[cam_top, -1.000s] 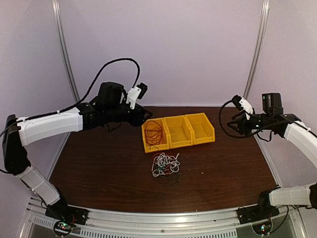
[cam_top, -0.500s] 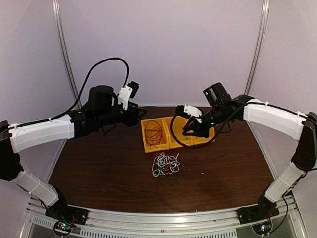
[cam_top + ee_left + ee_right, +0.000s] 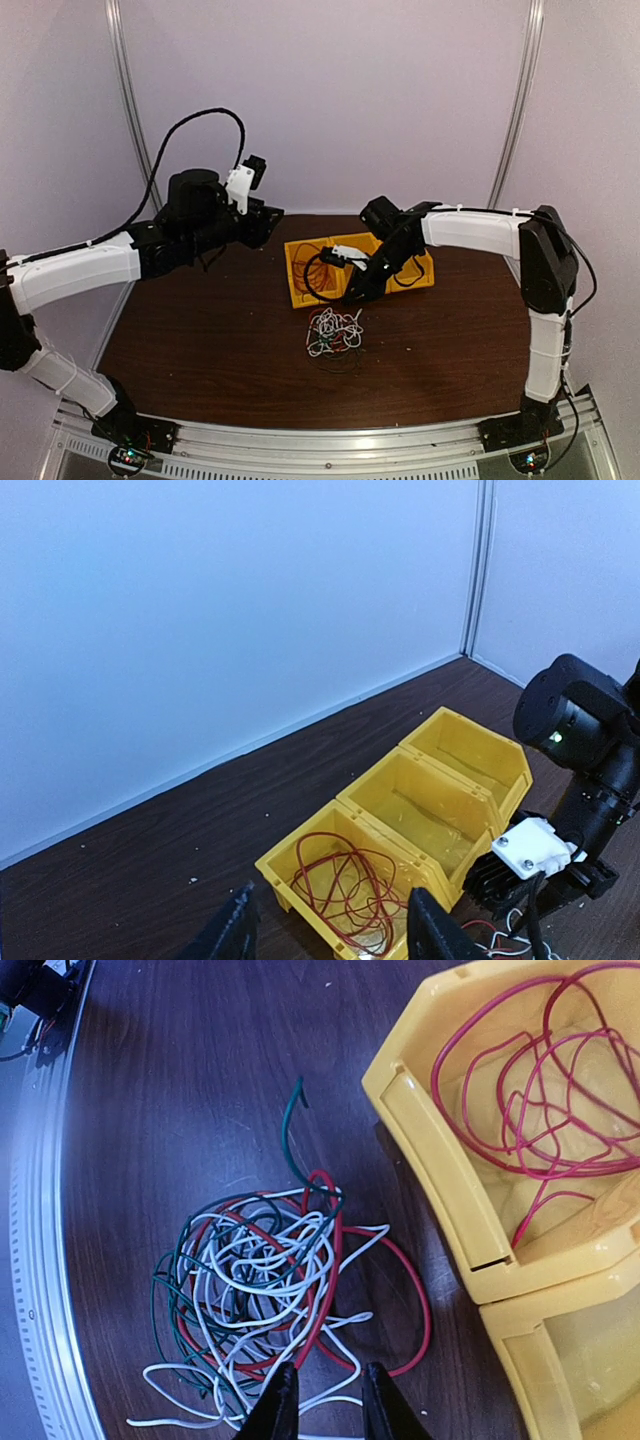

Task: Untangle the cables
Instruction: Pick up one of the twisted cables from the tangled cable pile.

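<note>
The cables [image 3: 335,332] lie in a small tangled clump of white, red and dark green wires on the brown table, just in front of the yellow bins. In the right wrist view the clump [image 3: 250,1295] fills the middle. My right gripper [image 3: 325,1410] is slightly open and empty, hovering over the clump's far edge; in the top view it [image 3: 358,290] sits between the bins and the clump. A loose red wire [image 3: 350,885] lies coiled in the left bin [image 3: 300,285]. My left gripper [image 3: 333,935] is open and empty, raised to the left of that bin [image 3: 275,865].
Three yellow bins stand in a row; the middle bin [image 3: 349,285] and the right bin [image 3: 428,268] hold nothing. White walls close the back and sides. A metal rail [image 3: 330,440] runs along the table's front edge.
My right arm has swung from the far right across the bins and down to the cable clump. My left arm has drawn back a little to the left and up.
</note>
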`<state>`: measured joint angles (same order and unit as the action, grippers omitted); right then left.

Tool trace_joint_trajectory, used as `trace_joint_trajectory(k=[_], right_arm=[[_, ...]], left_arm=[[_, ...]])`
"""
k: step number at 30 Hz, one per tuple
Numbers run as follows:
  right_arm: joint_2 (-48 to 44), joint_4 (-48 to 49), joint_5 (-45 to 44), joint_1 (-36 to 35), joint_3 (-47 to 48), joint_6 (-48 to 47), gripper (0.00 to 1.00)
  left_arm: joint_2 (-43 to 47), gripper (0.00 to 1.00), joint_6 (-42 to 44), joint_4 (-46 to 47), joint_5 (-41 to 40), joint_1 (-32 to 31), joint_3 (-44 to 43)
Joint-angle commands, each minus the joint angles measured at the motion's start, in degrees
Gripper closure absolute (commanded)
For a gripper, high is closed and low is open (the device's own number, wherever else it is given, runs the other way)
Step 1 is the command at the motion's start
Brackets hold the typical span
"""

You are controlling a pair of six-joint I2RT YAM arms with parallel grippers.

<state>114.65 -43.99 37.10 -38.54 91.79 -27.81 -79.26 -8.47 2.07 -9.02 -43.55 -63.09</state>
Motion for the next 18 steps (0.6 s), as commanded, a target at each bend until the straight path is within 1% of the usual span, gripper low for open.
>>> trace_joint_trajectory(k=[1, 7, 18], right_arm=[[1.9, -2.46, 2.95, -0.27, 1.91, 3.1, 0.77], [4.87, -3.31, 5.23, -0.31, 4.44, 4.63, 0.75], [9.21, -4.43, 4.68, -0.53, 7.87, 5.73, 0.74]], left_arm=[[1.63, 0.48, -0.14, 2.86, -1.32, 0.04, 0.6], [1.67, 0.48, 0.09, 2.79, -1.6, 0.04, 0.69], [1.63, 0.48, 0.6, 2.68, -2.06, 0.04, 0.69]])
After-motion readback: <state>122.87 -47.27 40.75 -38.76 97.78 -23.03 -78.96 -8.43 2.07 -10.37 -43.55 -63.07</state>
